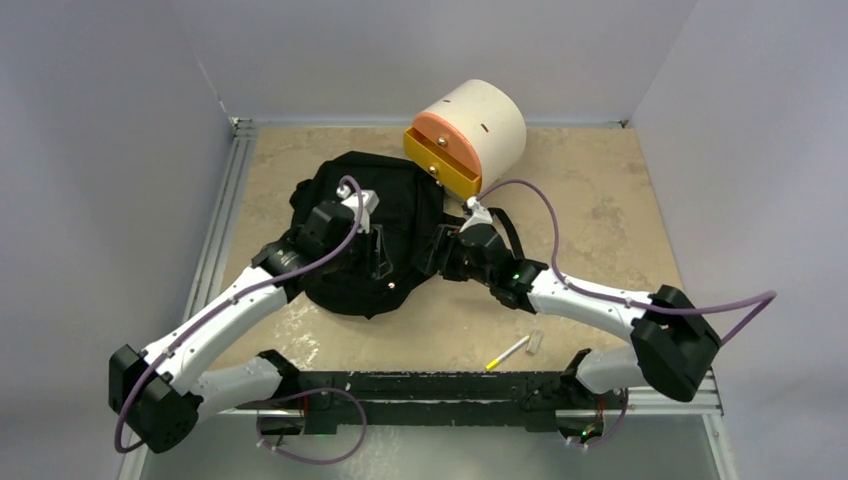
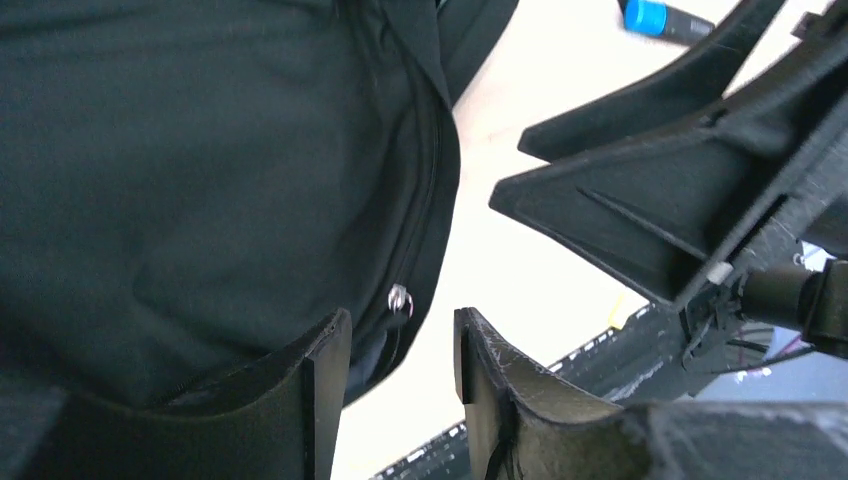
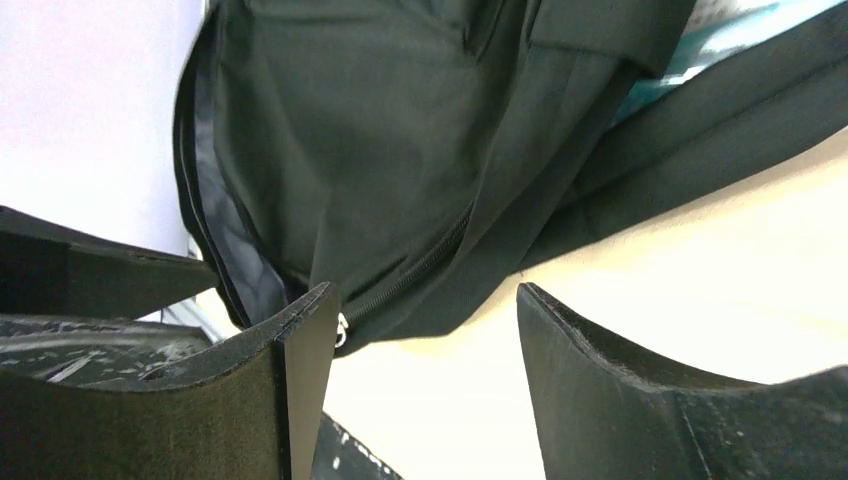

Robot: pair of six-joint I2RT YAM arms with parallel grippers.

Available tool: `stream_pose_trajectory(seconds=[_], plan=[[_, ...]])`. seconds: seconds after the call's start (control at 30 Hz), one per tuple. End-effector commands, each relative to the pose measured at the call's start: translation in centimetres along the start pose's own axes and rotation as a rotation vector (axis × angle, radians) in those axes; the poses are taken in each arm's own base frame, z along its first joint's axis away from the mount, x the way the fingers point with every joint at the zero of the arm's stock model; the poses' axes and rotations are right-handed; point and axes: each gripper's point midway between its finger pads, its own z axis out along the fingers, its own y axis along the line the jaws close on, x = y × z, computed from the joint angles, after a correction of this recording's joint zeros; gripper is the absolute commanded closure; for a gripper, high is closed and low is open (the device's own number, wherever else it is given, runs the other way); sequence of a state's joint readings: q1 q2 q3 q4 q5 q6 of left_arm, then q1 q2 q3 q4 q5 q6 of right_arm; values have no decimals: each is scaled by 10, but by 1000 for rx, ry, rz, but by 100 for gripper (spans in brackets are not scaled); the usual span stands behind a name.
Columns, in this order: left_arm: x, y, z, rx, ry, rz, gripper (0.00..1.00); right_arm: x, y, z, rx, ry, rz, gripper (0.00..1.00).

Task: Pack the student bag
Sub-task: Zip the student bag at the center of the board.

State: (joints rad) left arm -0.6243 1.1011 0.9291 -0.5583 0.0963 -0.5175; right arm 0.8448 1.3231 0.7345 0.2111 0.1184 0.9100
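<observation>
The left claw (image 2: 400, 335) stands partly open and empty, with the zip pull (image 2: 399, 298) just beyond the tip of one finger. The right claw (image 3: 425, 305) stands wide and likewise empty, close by at the same seam. The bag (image 1: 405, 195) lies flat on the table, its zipped edge running past both sets of fingertips. The step appears to be working the zip, though how far it is open cannot be told. Place one finger on each side of the pull, close firmly, and draw along the teeth while the other claw pins the fabric.
</observation>
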Motion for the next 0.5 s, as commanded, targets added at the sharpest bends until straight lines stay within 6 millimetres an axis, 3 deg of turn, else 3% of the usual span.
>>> stream_pose_trajectory(seconds=[0.0,0.27,0.47], plan=[[32,0,-14,25,75,-60,59,14,20,3,-69,90,33,32],[78,-1,-13,5,175,-85,61,30,18,27,-86,148,30,37],[107,8,-6,-99,227,-136,65,39,9,26,-84,159,46,39]])
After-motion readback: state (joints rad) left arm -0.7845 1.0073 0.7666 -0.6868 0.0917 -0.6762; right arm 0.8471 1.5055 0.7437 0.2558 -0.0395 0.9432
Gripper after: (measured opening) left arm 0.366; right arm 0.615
